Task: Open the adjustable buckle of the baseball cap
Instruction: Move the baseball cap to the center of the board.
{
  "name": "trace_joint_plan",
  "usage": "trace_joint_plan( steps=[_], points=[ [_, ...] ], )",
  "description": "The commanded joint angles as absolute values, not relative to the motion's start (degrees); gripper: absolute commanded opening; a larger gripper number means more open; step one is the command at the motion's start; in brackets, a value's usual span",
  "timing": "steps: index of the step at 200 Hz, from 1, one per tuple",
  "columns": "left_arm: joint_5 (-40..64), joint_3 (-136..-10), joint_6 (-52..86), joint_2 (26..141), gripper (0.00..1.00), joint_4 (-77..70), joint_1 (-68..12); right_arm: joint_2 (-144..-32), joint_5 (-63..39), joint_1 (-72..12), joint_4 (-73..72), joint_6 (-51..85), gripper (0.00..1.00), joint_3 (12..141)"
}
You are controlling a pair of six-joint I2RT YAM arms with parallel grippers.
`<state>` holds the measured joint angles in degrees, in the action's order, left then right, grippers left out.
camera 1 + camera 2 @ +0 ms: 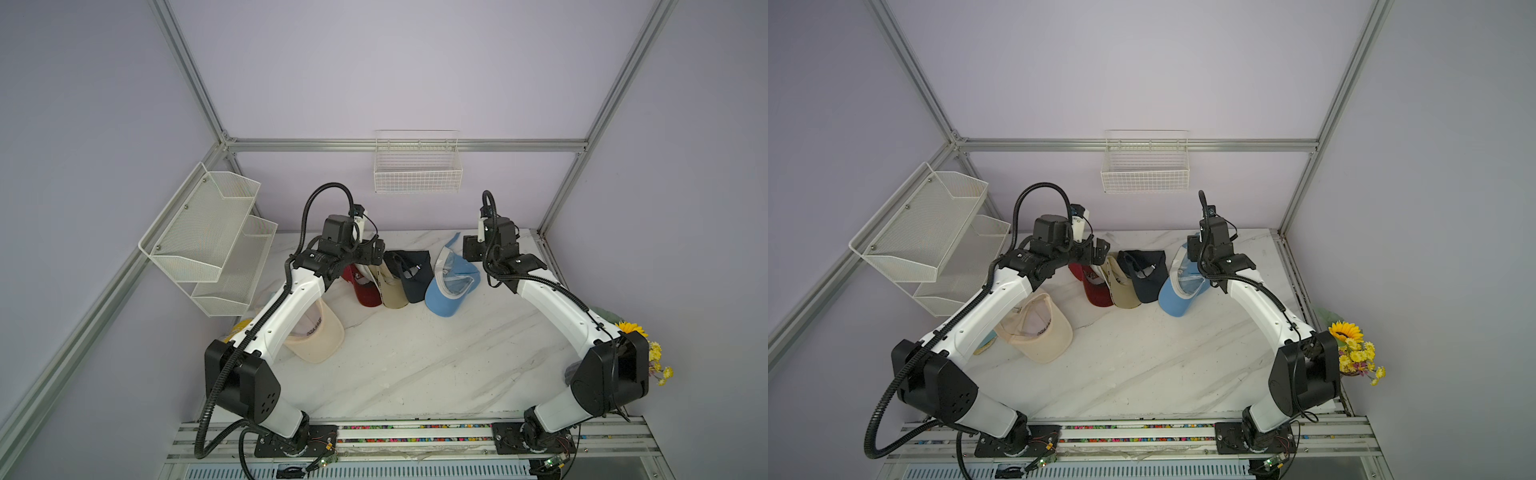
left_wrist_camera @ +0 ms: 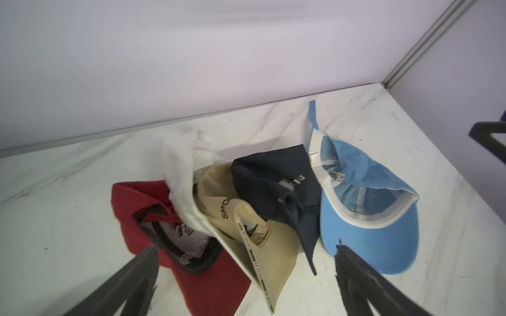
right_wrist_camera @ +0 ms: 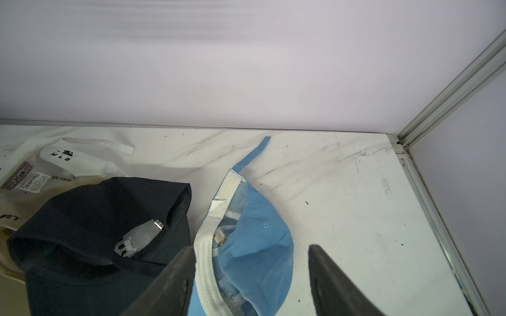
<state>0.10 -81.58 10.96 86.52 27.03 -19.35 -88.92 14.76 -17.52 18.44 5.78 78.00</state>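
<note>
Baseball cap (image 1: 446, 297) in light blue is lying upside down at the far right of the table (image 1: 415, 365), at the right end of a row of caps. Its strap (image 3: 256, 153) is being trailed loose toward the far wall, and its small metal buckle (image 3: 220, 240) is being shown just inside the white band. The right claw (image 3: 252, 247) is being held released above it, with nothing gripped. The left claw (image 2: 246, 245) is likewise being held wide apart over the red cap (image 2: 131, 199) and tan cap (image 2: 276, 246).

Trouble is being risked in three ways:
- The thick white band, seen right by one of the right claw's fingers (image 3: 175, 279), could be pinched instead of the buckle.
- The cap — being pinned by nothing — could be dragged across the smooth top.
- The navy cap (image 3: 95, 213), lying just beside it and carrying its own buckle, could be caught by mistake.
</note>
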Motion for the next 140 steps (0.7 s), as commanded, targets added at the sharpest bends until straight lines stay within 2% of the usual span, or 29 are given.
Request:
trace_joint_plan(
  steps=[1,46,58,121,140],
  points=[
    [-2.2,-77.87,11.86,81.42,1.0,23.47,-16.41,-87.94,16.27,-17.75,17.55,6.69,0.72,78.22],
    [-5.22,-68.67,16.04,72.7,1.0,20.7,-9.97,-87.64,20.31,-17.64,17.34,6.5,0.87,77.96],
    [-6.78,-66.54,16.67,70.92,1.0,20.35,-8.66,-87.58,21.16,-17.43,16.91,6.68,0.97,77.64],
    [-17.09,-54.89,21.33,60.54,1.0,23.47,-3.97,-88.31,22.15,-17.04,15.49,6.93,0.97,76.6],
    [-17.02,-51.07,23.46,58.74,1.0,24.51,-3.43,-88.5,21.85,-16.88,15.16,7.05,0.97,76.21]
  ],
)
